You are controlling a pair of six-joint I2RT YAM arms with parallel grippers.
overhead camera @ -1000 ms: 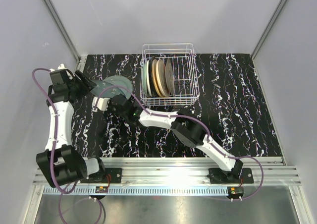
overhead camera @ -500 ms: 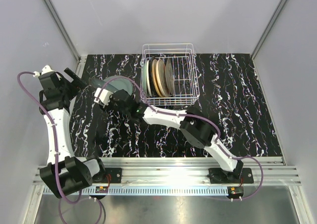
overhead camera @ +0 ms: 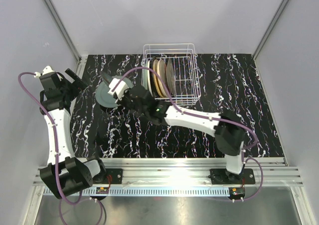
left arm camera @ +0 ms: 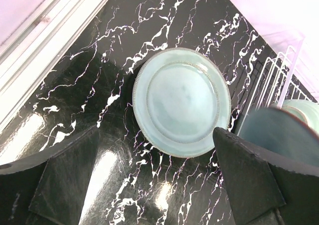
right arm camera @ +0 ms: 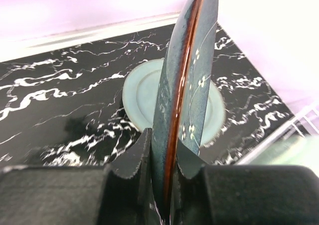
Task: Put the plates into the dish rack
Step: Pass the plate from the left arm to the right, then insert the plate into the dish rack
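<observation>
1. Left wrist view: left gripper (left arm camera: 155, 133) fingers (left arm camera: 65, 180) are cut off by the bottom edge, bases out of shot.
2. Same view: dark plate (left arm camera: 279, 135) is only a teal blur, its lower part hidden behind the finger at picture right. Dish rack (left arm camera: 274, 75) is cut by the right edge, only a corner of wires shows.
3. Right wrist view: dark plate runs out the top edge, bottom rim hidden between right gripper (right arm camera: 167, 145) fingers. Middle of pale green plate (right arm camera: 142, 93) is hidden behind it. Rack wires at the right edge are blurred.
4. Top view: where the right gripper's fingers meet the plate is too small to tell. Racked plates (overhead camera: 160, 78) are edge-on, can't tell patterns or count.
</observation>
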